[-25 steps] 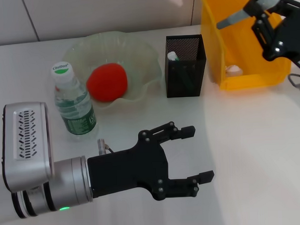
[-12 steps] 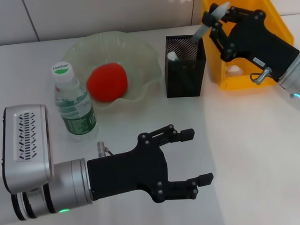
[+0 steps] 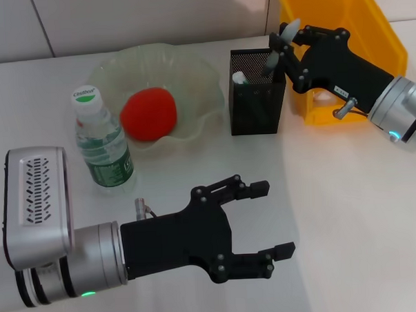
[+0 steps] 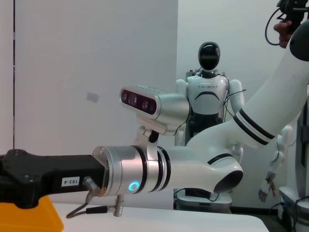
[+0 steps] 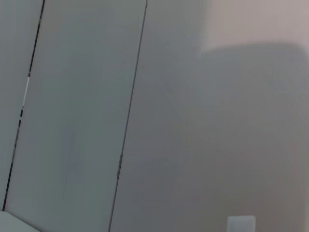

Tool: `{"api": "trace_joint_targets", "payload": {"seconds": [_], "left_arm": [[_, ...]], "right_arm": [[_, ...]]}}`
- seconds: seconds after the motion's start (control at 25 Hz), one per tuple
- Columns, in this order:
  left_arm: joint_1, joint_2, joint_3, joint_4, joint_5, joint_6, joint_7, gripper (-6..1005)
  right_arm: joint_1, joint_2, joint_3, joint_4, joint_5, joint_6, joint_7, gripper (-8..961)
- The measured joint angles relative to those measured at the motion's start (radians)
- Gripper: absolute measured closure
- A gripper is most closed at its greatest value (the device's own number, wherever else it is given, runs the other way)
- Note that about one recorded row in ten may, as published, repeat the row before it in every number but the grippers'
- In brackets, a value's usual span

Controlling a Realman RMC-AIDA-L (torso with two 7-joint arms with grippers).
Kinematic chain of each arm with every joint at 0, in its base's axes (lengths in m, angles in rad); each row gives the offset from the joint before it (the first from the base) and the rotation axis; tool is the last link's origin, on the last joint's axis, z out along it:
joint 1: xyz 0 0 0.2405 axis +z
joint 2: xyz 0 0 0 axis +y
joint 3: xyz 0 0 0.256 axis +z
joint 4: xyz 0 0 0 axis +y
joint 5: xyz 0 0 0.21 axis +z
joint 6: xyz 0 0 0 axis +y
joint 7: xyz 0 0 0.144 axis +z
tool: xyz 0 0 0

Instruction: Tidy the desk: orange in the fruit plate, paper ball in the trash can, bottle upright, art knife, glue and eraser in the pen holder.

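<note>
A grey knife (image 3: 280,43) is gripped by the right gripper (image 3: 284,47) above the holder (image 3: 256,92), the yellow bin (image 3: 341,39) just behind. The left gripper (image 3: 266,219) is held wide open and empty over the white desk (image 3: 349,219); beyond it stand the bottle (image 3: 102,143) (upright) and the orange (image 3: 149,114) in the plate (image 3: 197,73), backed by a pale panelled wall (image 3: 119,18).

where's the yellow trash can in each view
Head view: the yellow trash can sits at the far right of the desk, behind the right gripper and just right of the black pen holder.
Left wrist view: only an orange-yellow corner shows, low, under the right arm.
Right wrist view: not in it.
Shared landmark: the right arm's silver wrist ring with its blue light.
</note>
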Motion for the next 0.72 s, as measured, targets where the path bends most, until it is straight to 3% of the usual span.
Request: {"api": "trace_joint_targets", "payload": {"seconds": [0.32, 0.56, 0.68, 0.72], "left_arm": [[0.007, 0.001, -0.01, -0.003, 0.0, 0.0, 0.001, 139], [0.012, 0.005, -0.027, -0.012, -0.03, 0.0, 0.002, 139], [0.017, 0.006, -0.056, -0.032, -0.034, 0.002, 0.003, 139], [0.017, 0.006, -0.066, -0.044, -0.034, 0.002, 0.004, 139]], "right_arm": [[-0.026, 0.001, 0.015, 0.009, 0.011, -0.023, 0.019, 647], [-0.123, -0.003, 0.01, -0.056, 0.082, -0.212, 0.182, 530], [-0.228, -0.006, -0.035, -0.211, 0.051, -0.372, 0.39, 313], [-0.228, -0.006, -0.035, -0.211, 0.051, -0.372, 0.39, 286]]}}
